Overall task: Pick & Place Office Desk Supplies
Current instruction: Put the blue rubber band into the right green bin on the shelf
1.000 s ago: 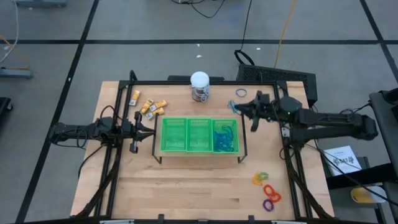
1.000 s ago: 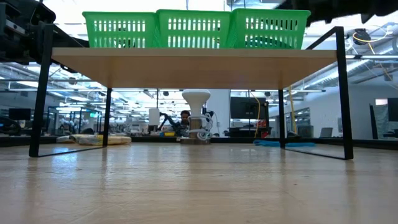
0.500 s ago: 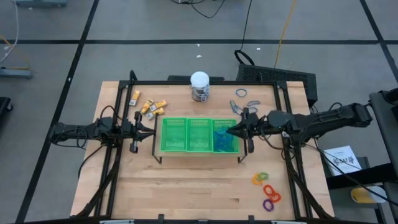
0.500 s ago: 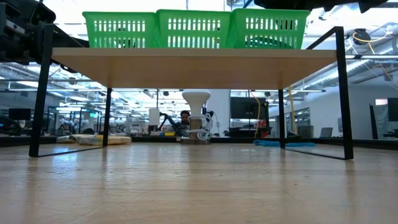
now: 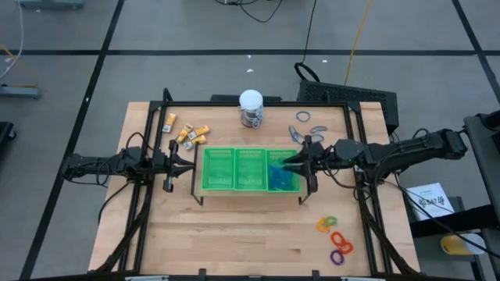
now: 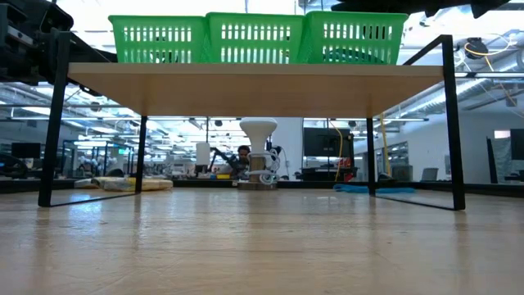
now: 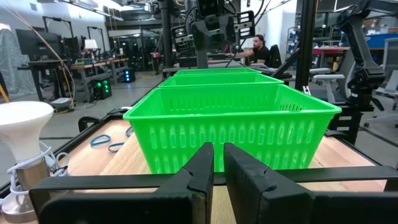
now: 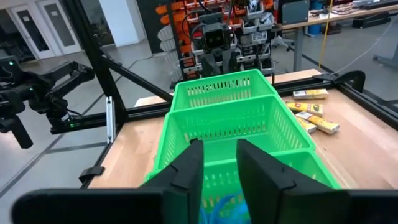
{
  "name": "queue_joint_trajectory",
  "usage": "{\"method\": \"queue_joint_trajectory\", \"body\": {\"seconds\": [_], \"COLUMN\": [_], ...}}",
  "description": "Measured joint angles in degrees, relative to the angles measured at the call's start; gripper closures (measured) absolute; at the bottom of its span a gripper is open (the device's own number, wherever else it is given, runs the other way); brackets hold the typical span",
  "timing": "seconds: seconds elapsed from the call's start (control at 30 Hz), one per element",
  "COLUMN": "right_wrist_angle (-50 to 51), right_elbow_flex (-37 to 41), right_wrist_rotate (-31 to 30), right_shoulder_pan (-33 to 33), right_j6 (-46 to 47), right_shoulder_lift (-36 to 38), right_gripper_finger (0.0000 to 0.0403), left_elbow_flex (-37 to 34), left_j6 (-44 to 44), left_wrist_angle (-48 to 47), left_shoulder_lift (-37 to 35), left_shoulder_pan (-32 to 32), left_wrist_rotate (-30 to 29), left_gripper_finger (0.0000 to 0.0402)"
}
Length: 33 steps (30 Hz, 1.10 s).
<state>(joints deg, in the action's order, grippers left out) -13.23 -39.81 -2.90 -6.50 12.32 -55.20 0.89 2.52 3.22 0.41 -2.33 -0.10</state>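
The green three-compartment tray [image 5: 234, 169] stands on a raised wooden shelf [image 6: 262, 80]. Blue loops [image 5: 283, 173] lie in its right compartment. My right gripper [image 5: 294, 164] hovers open over that compartment; in its wrist view the fingers [image 8: 186, 169] stand apart above the blue loops [image 8: 224, 205]. Grey loops [image 5: 303, 117] and a blue one [image 5: 293, 134] lie on the table beyond it. Yellow-and-white blocks [image 5: 187, 133] lie far left. Orange, purple and green rings [image 5: 334, 238] lie near right. My left gripper [image 5: 185, 160] waits shut beside the tray's left end [image 7: 236, 118].
The white-topped round jar [image 5: 251, 108] stands at the table's far edge, behind the tray. A black frame [image 5: 234, 103] runs around the table, and the shelf's black legs [image 6: 449, 123] stand on the tabletop. Bare wood lies along the near side [image 5: 234, 242].
My right gripper has moved from above the loops at the table's far right toward the near edge and leftward, ending over the tray's right compartment; in the last half second it has barely shifted. The left arm has kept still.
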Motion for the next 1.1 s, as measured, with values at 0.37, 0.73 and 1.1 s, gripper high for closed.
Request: {"method": "queue_joint_trajectory", "body": {"seconds": [0.37,0.73,1.1], "right_wrist_angle": [0.37,15.29,27.41], "right_elbow_flex": [0.02,0.02,4.58], "right_wrist_rotate": [-9.18,-35.99,-27.03], "right_shoulder_pan": [1.69,14.30,37.49], "right_j6": [-3.24,-3.00,6.38], "right_shoulder_lift": [5.36,14.19,8.40], "right_gripper_finger": [0.0264,0.0268,0.0269], "left_elbow_flex": [0.00,0.00,0.00], "left_j6": [0.00,0.00,0.00], "left_wrist_angle": [0.00,0.00,0.00], "left_shoulder_lift": [0.00,-0.01,0.00], "left_shoulder_pan": [-0.02,-0.01,0.00], "left_wrist_rotate": [0.00,0.00,0.00], "left_gripper_finger": [0.0357,0.0357,0.0357]}}
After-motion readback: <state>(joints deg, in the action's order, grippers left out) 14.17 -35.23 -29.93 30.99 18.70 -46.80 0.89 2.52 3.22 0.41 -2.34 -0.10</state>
